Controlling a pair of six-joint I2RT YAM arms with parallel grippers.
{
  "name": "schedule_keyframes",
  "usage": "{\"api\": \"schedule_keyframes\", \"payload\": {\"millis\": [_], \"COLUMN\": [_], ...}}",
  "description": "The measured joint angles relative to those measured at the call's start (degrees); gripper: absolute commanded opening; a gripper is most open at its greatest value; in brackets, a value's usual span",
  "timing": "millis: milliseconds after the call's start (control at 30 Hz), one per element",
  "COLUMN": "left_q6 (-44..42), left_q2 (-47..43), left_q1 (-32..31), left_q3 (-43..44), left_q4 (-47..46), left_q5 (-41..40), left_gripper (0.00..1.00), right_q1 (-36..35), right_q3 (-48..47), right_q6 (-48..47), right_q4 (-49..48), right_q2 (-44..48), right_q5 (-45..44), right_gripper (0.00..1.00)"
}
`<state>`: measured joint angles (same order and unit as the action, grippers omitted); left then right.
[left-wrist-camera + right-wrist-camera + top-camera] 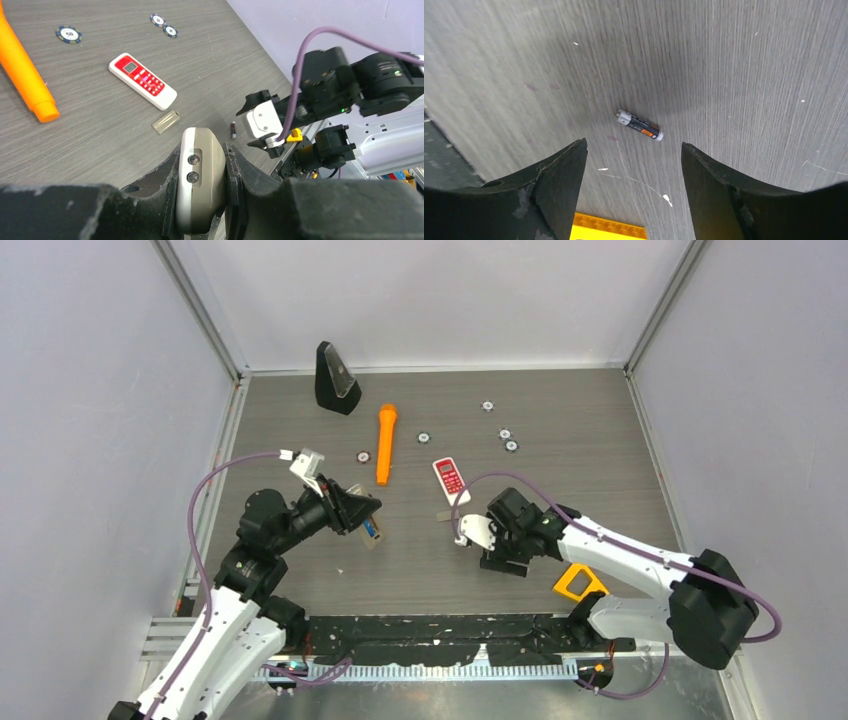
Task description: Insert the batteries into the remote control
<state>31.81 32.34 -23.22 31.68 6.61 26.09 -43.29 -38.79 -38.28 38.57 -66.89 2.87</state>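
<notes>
My left gripper point(362, 512) is shut on a grey-beige remote point(200, 180), held above the table; its end with two small round lenses points at the camera. In the top view a blue battery shows in that remote point(372, 530). My right gripper point(634, 145) is open and empty, hovering just above a dark battery point(639, 125) with an orange band and silvery ends lying on the table; the battery also shows in the left wrist view point(233, 131). A red-and-white remote point(450, 477) lies face up at the table's middle. A clear cover point(165, 122) lies near it.
An orange cylinder point(385, 443) lies left of the red remote. A black wedge-shaped object point(335, 380) stands at the back left. Several round chips point(505, 434) are scattered at the back. A yellow piece point(580, 583) lies by the right arm.
</notes>
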Motion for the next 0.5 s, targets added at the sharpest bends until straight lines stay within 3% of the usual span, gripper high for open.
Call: {"api": "schedule_keyframes", "payload": {"millis": [300, 500], "left_q6": [-0.68, -0.72], "left_q2": [0.02, 0.04], "left_q1": [0.55, 0.94], "left_q3": [0.72, 0.74], "left_q4": [-0.55, -0.59], "left_q5": [0.00, 0.00], "left_gripper": [0.00, 0.00], "right_q1": [-1.79, -1.95], "right_q3": [5.99, 5.79], "right_q6": [-6.21, -8.00], "right_q4": [-12.24, -17.99], "right_q2": [-3.37, -6.69], "right_q5": [-8.66, -9.92], "right_gripper": [0.65, 0.40]}}
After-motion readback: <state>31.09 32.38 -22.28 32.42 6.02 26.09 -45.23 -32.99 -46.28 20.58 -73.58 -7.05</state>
